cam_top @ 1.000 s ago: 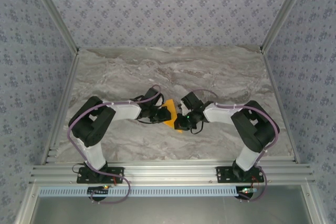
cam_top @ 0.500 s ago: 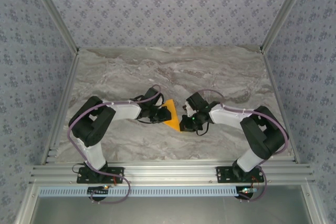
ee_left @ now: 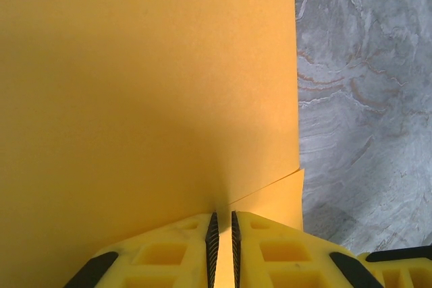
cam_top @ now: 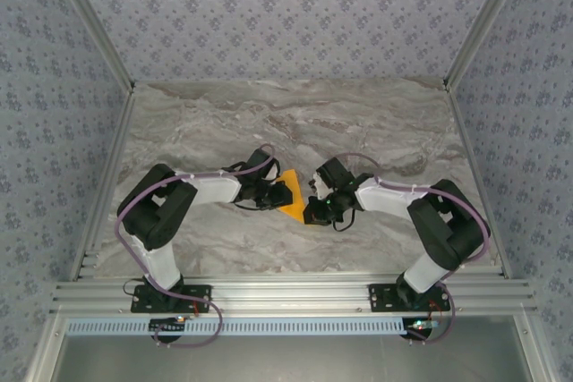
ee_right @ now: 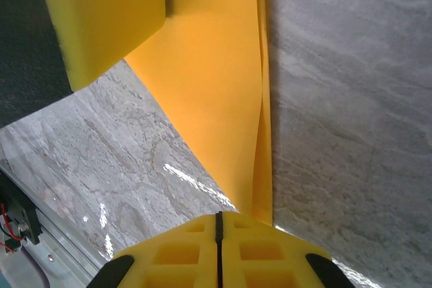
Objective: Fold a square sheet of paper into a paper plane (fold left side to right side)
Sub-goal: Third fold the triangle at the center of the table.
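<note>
Square sheet of paper (cam_top: 294,196) sits mid-bench (cam_top: 269,123), well off every edge. From above both hands cover a lot of it, so the fold's hard to read. The left hand (ee_left: 222,224) is nearly closed, pressing on the paper, and the right hand (ee_right: 218,224) is shut over the near corner. Loads of bare bench toward the far edge.

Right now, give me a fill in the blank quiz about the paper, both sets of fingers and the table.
The sheet of paper is ___ in colour. The left fingers are pressing on the ___. The right fingers are fully ___. The table has a grey ___ pattern.
Missing words: orange; paper; shut; marble.
</note>
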